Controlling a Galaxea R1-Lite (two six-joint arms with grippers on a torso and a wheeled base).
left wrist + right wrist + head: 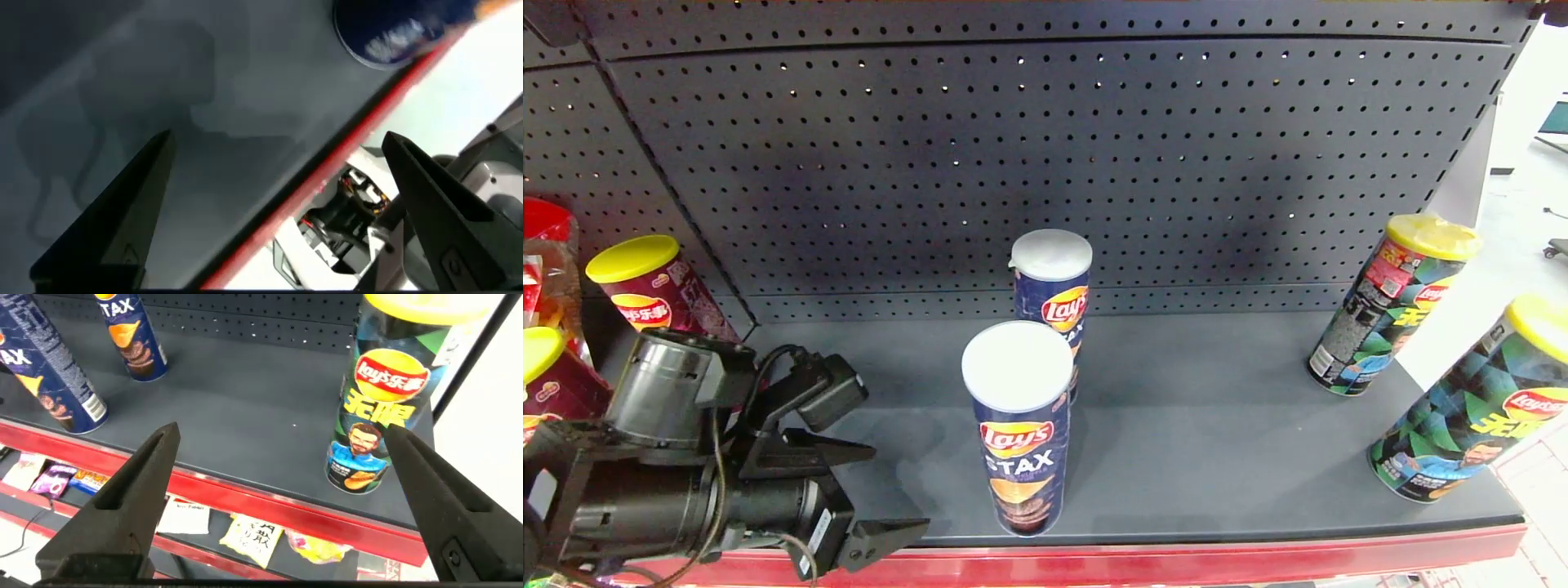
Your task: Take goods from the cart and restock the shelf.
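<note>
You are holding left pincer (900, 487) and right pincer (282, 433) released, empty. The blue can (1017, 433) is standing bottom centre at the shelf (1217, 441) lip; a sideways left sweep risks toppling it.

Jaws spread wide on left tool (897, 488), low at left, pointing rightward; right tool (282, 431) spread likewise
</note>
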